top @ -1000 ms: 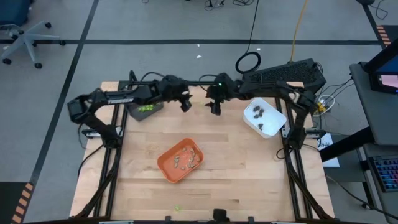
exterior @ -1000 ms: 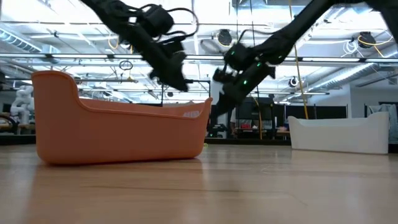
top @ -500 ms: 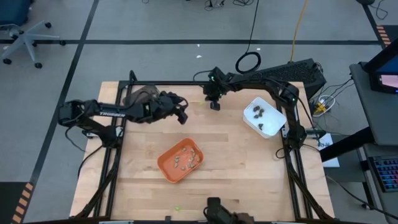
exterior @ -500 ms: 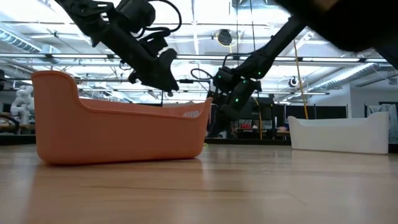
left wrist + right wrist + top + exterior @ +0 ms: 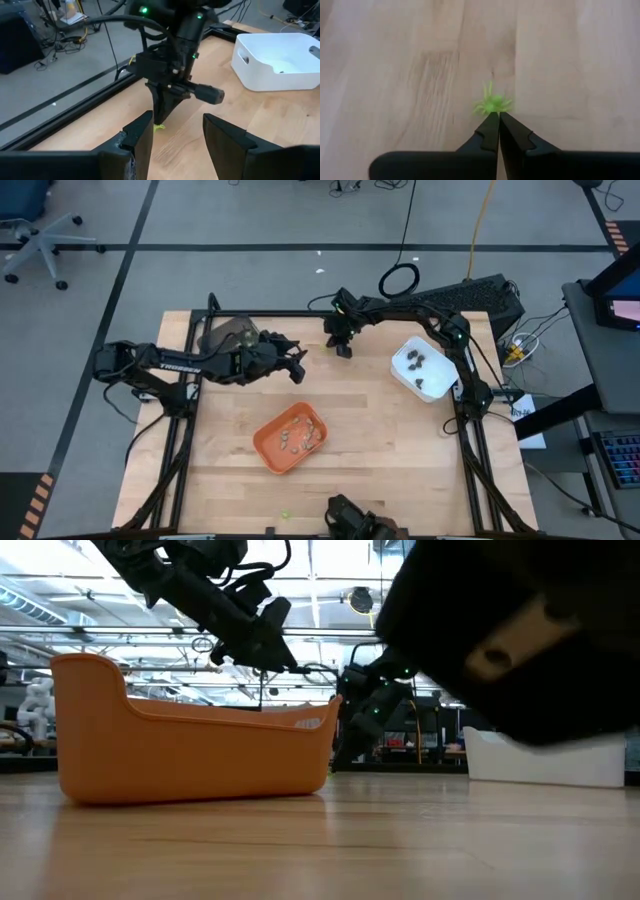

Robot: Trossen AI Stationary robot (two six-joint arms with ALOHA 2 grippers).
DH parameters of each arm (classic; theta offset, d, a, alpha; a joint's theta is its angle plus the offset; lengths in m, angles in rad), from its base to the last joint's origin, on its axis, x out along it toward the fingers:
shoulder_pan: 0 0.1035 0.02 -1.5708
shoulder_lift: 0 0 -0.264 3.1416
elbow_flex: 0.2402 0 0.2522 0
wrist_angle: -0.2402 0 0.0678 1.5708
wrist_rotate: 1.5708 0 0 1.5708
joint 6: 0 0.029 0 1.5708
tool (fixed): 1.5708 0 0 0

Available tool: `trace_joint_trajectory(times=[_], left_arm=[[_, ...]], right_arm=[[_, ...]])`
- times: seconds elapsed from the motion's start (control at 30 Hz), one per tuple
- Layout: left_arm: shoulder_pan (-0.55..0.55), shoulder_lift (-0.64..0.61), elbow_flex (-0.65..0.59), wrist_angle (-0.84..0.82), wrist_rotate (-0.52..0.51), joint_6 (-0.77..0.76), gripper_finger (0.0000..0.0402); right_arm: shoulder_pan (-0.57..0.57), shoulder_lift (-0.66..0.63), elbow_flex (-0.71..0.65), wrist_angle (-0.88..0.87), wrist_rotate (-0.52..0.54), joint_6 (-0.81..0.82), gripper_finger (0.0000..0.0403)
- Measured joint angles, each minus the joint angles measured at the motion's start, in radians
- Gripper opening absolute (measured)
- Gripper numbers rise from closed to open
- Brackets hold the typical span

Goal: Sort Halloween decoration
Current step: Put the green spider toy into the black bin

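Note:
A lime-green spider-shaped piece of the Halloween decoration [image 5: 492,104] lies on the wood near the table's far edge. My right gripper [image 5: 343,352] is down at it, shut, fingertips [image 5: 490,122] at the piece's near side. From the left wrist view the same piece [image 5: 159,127] shows under those fingertips. My left gripper [image 5: 297,366] hangs open above the table just left of it, holding nothing, its fingers [image 5: 142,135] pointing toward the right gripper. Another green piece [image 5: 285,514] lies near the front edge. My right gripper has the free ends of its two fingers shut against each other at the lime-green piece's near edge. The fingers slant down from above at the far side of the table. The piece rests on the wood.
An orange tray [image 5: 262,442] holding several small pieces sits mid-table. A white tray [image 5: 400,376] with dark pieces stands at the right. A dark grey tray [image 5: 225,335] lies partly under my left arm. A dark blurred object [image 5: 520,630] close to the low camera blocks that view's upper right.
My right gripper has sunk to the table near the far edge and its fingers have come together at the green piece. My left gripper has drawn back from beside the dark grey tray toward the near edge, turning as it went.

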Motion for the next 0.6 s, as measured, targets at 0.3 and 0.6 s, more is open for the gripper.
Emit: trace_joint_trajectory(times=[0.3,0.6], left_arm=[[-0.019,0.000,0.000,0.016,-0.003,0.000,0.0172],[-0.021,0.000,0.000,0.010,-0.003,0.001,0.0172]], right_arm=[[-0.004,0.010,0.059,-0.225,-0.080,-0.082,0.0000],[-0.004,-0.017,0.100,-0.547,-0.096,-0.196,0.0000]])
